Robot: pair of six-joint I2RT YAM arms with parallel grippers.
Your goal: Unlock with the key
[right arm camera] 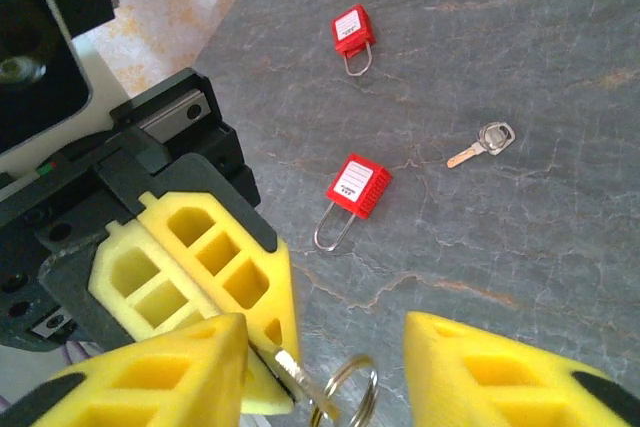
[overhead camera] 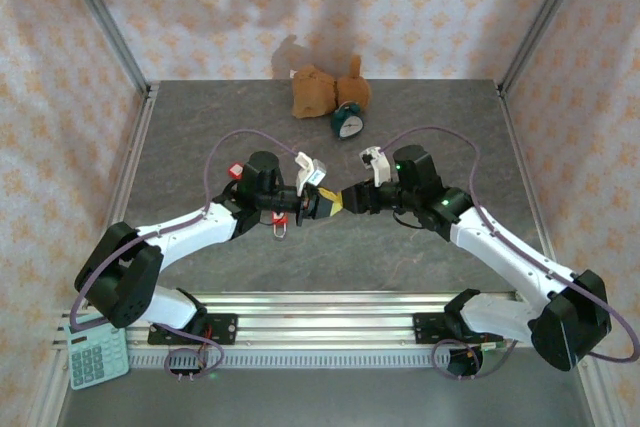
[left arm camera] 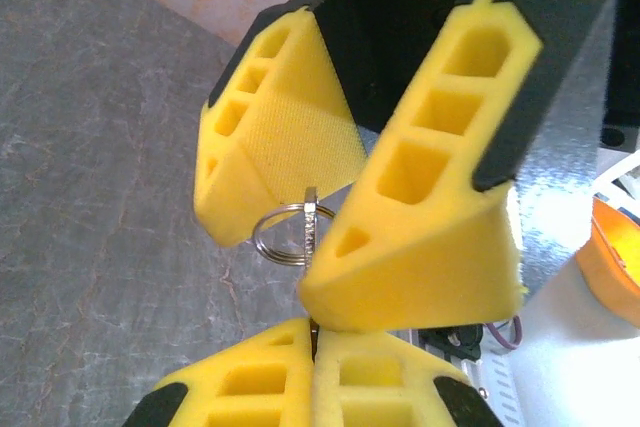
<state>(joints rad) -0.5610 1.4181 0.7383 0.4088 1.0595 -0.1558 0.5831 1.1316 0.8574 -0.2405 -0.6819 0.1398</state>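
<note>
Pinches the key (left arm camera: 310,215) in the fully closed left gripper (left arm camera: 313,335), in mid-air over the table (right arm camera: 520,247). Straddles its split ring (left arm camera: 268,239) with the right gripper (right arm camera: 325,335), jaws parted, contact unclear. Points the ringed bow at the right gripper, long axis along the left fingers, blade hidden. Below, flat on the table: two red padlocks (right arm camera: 357,187), a second key (right arm camera: 482,142).

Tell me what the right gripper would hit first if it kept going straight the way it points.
Probably the key and its ring, pinched in the shut left gripper, sitting between the open jaws of the right gripper; the left gripper's fingertips come just behind.
</note>
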